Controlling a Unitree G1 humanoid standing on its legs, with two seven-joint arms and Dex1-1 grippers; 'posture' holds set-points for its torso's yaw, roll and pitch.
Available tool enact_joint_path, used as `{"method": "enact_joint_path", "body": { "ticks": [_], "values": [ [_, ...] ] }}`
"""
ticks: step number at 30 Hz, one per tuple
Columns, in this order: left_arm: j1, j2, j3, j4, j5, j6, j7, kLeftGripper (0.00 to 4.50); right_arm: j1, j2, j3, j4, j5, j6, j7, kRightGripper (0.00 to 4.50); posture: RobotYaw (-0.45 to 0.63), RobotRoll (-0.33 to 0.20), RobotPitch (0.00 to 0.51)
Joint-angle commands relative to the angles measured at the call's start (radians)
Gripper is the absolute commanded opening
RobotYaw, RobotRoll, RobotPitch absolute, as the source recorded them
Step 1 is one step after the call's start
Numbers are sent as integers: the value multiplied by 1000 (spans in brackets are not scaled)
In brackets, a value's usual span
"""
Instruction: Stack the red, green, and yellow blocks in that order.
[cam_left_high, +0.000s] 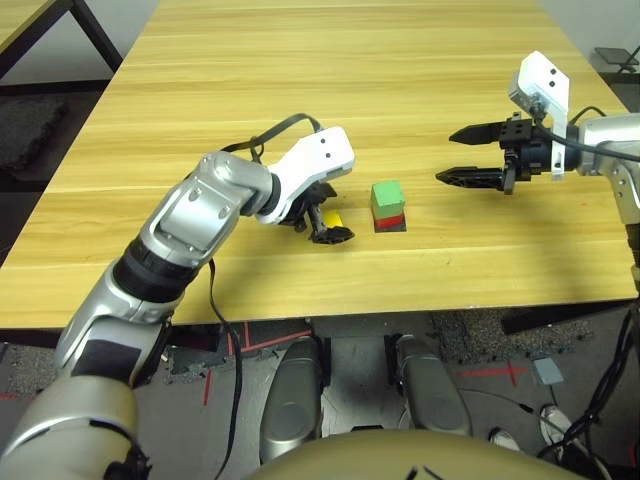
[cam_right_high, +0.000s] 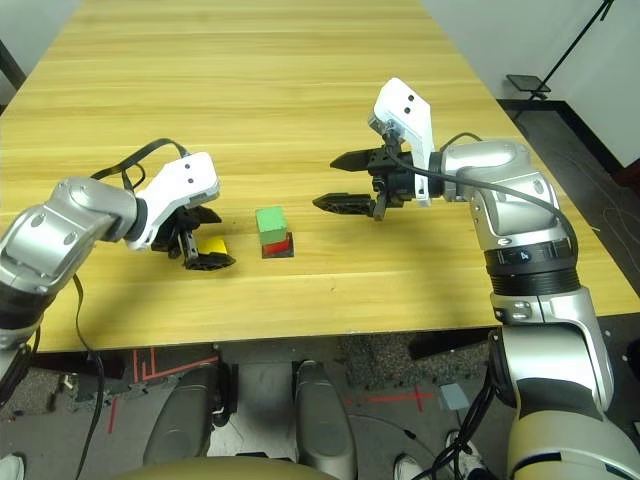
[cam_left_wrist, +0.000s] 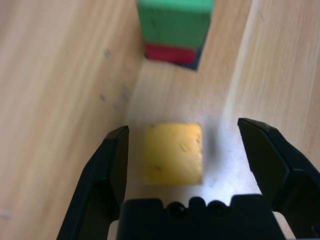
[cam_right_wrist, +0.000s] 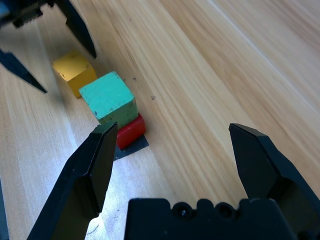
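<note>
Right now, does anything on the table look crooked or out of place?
Slightly. The green block sits twisted on the red block, so their edges don't line up. The yellow block lies flat on the table between the open left gripper's fingers, not yet stacked.

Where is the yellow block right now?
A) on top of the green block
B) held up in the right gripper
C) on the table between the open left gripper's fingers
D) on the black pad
C: the yellow block lies on the table between the open left gripper's fingers, beside the green block stacked on the red block.
</note>
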Motion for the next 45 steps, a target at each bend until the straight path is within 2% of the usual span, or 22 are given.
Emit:
{"method": "enact_joint_path", "body": {
  "ticks": [1, 7, 10, 15, 16, 25, 29, 33, 40, 45],
  "values": [
    [28, -9, 7, 1, -4, -7, 47, 4457, -13, 4, 14, 7, -4, -6, 6, 4500, 263, -58, 111],
    [58, -21, -9, 66, 13, -76, 88, 4457, -21, 12, 18, 11, -4, -3, 8, 4500, 266, -57, 113],
    [58, -21, 1, 86, 11, -85, 102, 3844, -21, 17, 18, 13, -3, -4, 5, 4500, 265, -52, 115],
    [49, -3, 10, 79, -3, -62, 100, 2139, -12, 19, 13, 8, -1, -2, -1, 4500, 266, -47, 119],
    [35, 2, 13, 73, -8, -48, 96, 1942, -9, 19, 11, 8, 0, -2, -2, 4500, 268, -45, 119],
    [-184, 40, 10, 85, -62, 22, 17, 1954, 24, 15, 5, 1, 8, -28, 12, 4500, 276, -13, 124],
    [-309, 27, -8, 137, -86, 45, -26, 1954, 54, 4, 4, 0, 11, -73, 46, 4500, 274, 3, 122],
    [-407, -29, -34, 221, -84, 13, -46, 1954, 64, 13, -3, -17, 24, -82, 61, 4500, 255, 11, 126],
    [-460, -118, -70, 293, -80, -11, -55, 1954, 80, 3, -20, -41, 32, -75, 68, 4500, 231, 14, 127],
    [-439, -141, -81, 295, -80, -19, -52, 1954, 87, 0, -29, -56, 41, -60, 52, 4500, 216, 14, 131]
  ]
}}
